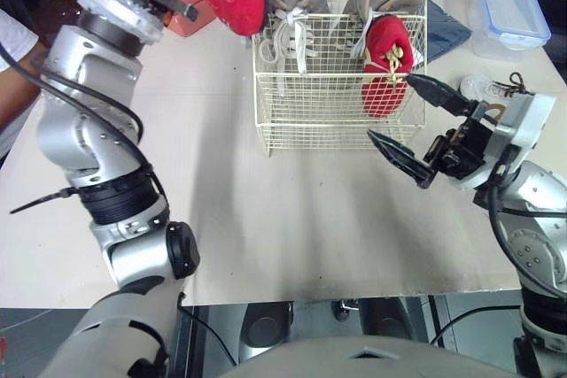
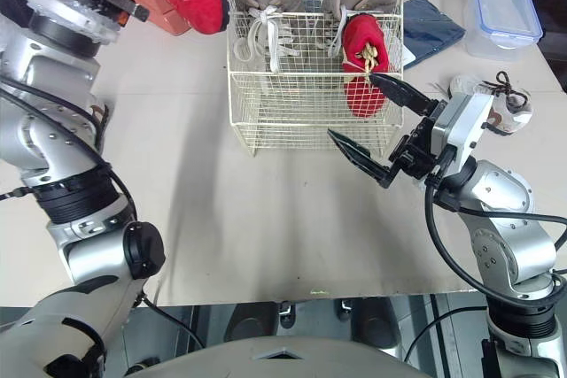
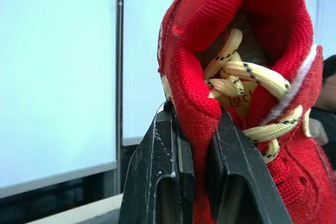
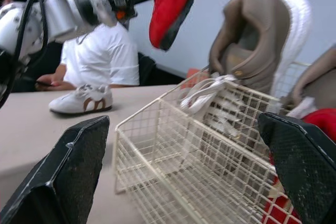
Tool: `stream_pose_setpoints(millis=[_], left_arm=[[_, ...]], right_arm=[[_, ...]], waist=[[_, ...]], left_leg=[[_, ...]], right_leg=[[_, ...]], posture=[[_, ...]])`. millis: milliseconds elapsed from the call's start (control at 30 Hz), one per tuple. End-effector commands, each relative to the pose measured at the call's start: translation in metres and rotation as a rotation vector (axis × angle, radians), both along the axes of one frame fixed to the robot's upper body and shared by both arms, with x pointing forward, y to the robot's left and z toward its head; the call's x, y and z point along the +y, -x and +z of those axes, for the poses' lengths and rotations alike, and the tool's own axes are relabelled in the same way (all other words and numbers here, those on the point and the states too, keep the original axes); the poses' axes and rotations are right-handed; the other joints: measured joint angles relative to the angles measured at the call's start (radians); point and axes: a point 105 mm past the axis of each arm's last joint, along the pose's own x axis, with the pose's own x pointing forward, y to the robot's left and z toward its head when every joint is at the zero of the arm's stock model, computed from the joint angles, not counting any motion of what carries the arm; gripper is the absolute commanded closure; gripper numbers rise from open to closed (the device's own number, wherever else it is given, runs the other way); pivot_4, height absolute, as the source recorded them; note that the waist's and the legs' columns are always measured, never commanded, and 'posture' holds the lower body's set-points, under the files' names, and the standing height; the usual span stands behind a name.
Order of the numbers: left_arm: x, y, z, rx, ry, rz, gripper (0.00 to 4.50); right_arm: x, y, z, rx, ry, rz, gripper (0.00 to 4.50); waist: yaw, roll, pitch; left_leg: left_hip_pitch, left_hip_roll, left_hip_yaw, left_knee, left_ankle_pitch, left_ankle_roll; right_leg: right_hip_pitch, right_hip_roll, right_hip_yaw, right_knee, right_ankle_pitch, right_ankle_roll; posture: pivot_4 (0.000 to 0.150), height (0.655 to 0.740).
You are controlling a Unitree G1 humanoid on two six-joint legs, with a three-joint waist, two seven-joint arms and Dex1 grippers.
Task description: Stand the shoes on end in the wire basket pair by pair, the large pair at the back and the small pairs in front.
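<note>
On the table [image 1: 266,219], the basket [image 1: 310,104] stands just before the open right gripper [image 2: 353,105]. The left gripper [image 3: 194,116] pinches the red shoe [image 3: 184,51] at its soft collar; the shoe looks light, so this is probably a safe hold.

A red shoe [image 3: 299,177] with cream laces [image 3: 252,72] is pinched at its collar edge between the left tool's [image 3: 197,116] black fingers [image 3: 152,171]; an inner label [image 3: 242,97] is perhaps printed, but unreadable.

Red shoe [image 3: 185,80] of rough knit cloth; basket [image 1: 328,105] of glossy wire, perhaps painted.
</note>
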Motion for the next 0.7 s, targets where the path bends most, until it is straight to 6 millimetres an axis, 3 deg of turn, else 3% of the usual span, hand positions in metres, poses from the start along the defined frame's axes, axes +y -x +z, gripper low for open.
stream_pose_setpoints(millis=[33,200,433,700], left_arm=[[-0.015,0.012,0.007,-0.124,-0.057,0.056,4.45],[-0.038,0.003,-0.015,-0.148,-0.156,0.135,4.45],[-0.058,-0.006,-0.044,-0.165,-0.153,0.21,4.45],[-0.063,-0.01,-0.089,-0.121,-0.22,0.238,4.45]], right_arm=[[-0.008,0.002,0.016,-0.068,-0.05,-0.031,0.0],[-0.01,0.002,0.017,-0.074,-0.063,-0.043,0.0],[-0.012,0.002,0.016,-0.074,-0.078,-0.069,0.0],[-0.017,0.003,0.011,-0.069,-0.077,-0.089,0.0]], waist=[[0.001,0.0,0.0],[0.004,0.0,0.0],[0.003,0.0,0.0],[0.002,0.0,0.0]], left_leg=[[0.0,0.0,0.0,0.0,0.0,0.0],[-0.001,0.0,0.0,0.0,0.0,0.0],[-0.001,0.0,0.0,0.0,0.0,0.0],[-0.001,0.001,0.0,0.0,0.0,0.0]], right_leg=[[0.0,0.0,0.0,0.0,0.0,0.0],[0.0,0.0,-0.001,-0.001,0.0,0.0],[0.0,0.0,-0.001,-0.001,0.0,0.0],[0.0,0.0,-0.001,-0.001,0.0,0.0]], posture=[[0.15,0.686],[0.15,0.686],[0.15,0.686],[0.15,0.686]])
